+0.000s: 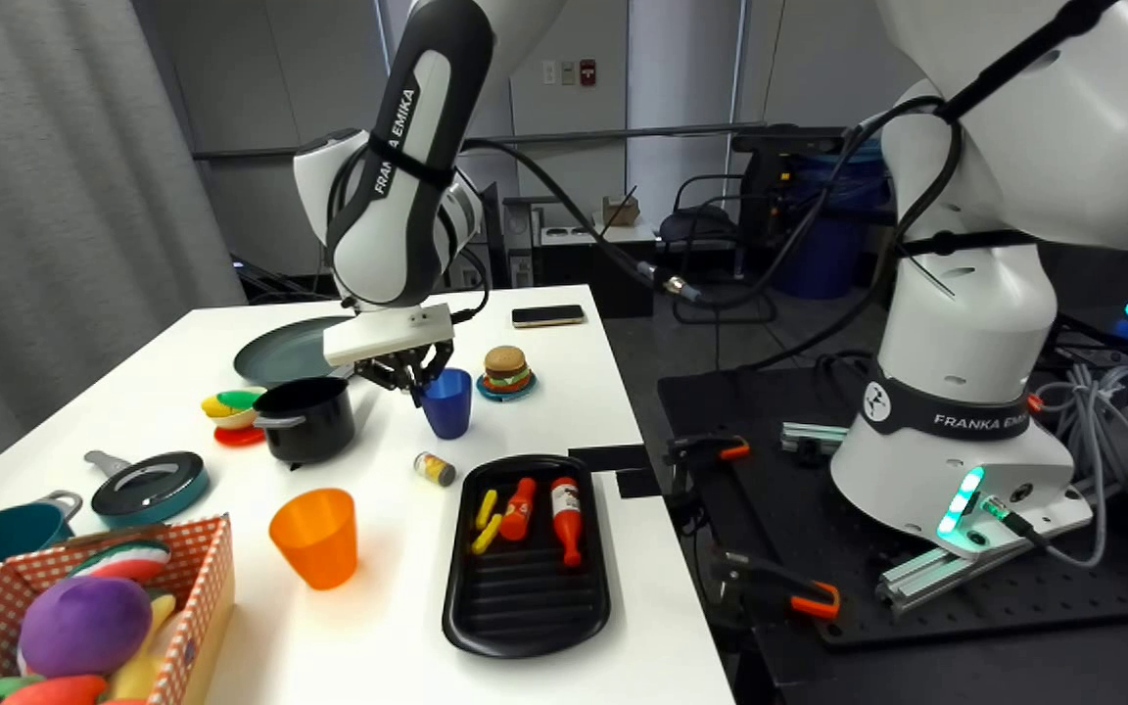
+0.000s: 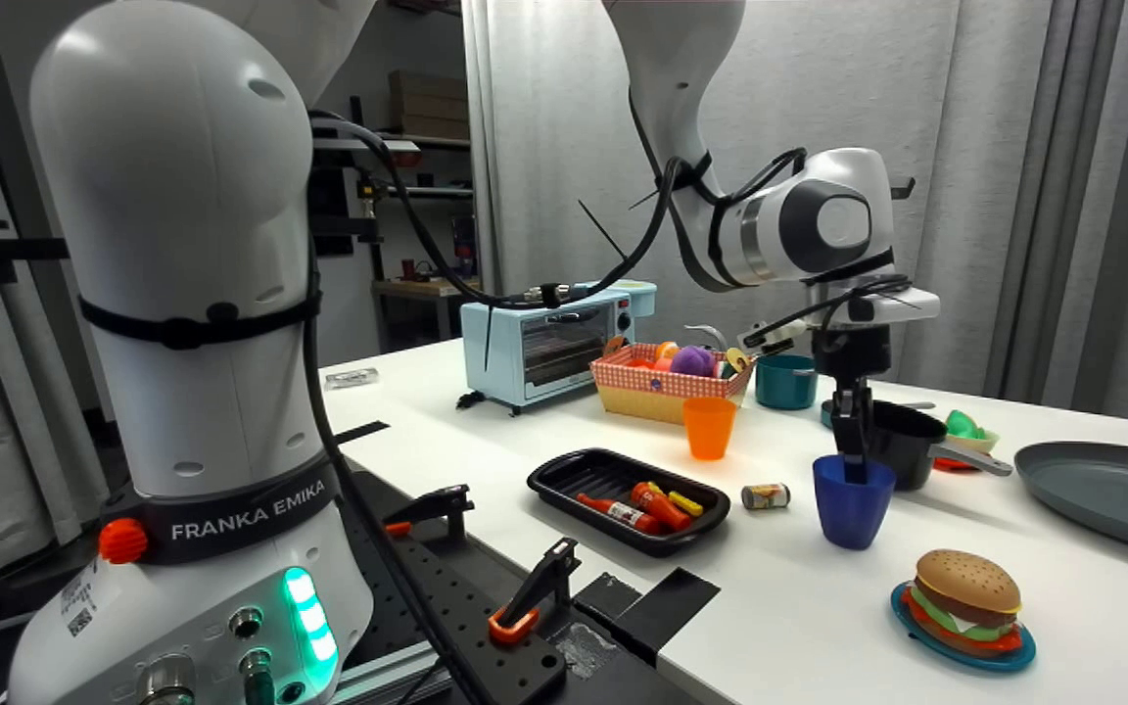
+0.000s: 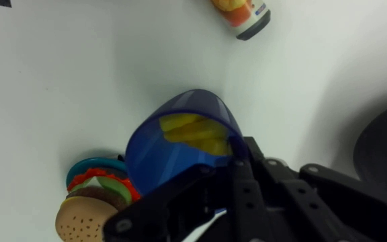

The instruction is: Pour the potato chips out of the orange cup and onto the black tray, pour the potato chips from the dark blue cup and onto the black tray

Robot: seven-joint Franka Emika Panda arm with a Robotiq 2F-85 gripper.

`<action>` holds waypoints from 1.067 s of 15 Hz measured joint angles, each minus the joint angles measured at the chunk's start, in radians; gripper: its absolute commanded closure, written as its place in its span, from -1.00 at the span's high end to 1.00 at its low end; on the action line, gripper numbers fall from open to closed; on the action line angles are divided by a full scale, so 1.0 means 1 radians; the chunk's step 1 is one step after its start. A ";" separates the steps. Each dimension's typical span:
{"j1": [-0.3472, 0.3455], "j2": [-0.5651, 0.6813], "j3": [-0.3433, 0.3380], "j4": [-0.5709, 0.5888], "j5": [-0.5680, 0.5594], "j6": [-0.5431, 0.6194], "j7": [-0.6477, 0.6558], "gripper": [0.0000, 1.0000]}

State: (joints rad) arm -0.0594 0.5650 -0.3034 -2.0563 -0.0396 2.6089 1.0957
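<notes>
The dark blue cup (image 2: 853,515) stands on the surface (image 1: 398,548), yellow chips (image 3: 195,131) inside, its wall pinched between my jaws. I judge this the grasp for the second pour; next I should lift level, carry it over the black tray (image 1: 525,609) and tip.

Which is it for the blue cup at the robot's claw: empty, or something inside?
Not empty: the wrist view looks into the dark blue cup, and several yellow pieces show inside it.
</notes>
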 measured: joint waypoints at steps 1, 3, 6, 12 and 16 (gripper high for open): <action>0.009 -0.002 -0.007 0.000 -0.006 0.000 0.000 -0.98; 0.032 -0.007 -0.024 0.000 -0.021 0.000 0.001 -0.98; 0.075 -0.025 -0.051 -0.009 -0.068 -0.001 0.010 -0.98; 0.177 -0.101 -0.087 -0.070 -0.203 -0.004 0.075 -0.98; 0.236 -0.164 -0.090 -0.129 -0.318 -0.012 0.153 -0.98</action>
State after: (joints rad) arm 0.1768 0.4011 -0.3935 -2.1856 -0.3574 2.5973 1.2489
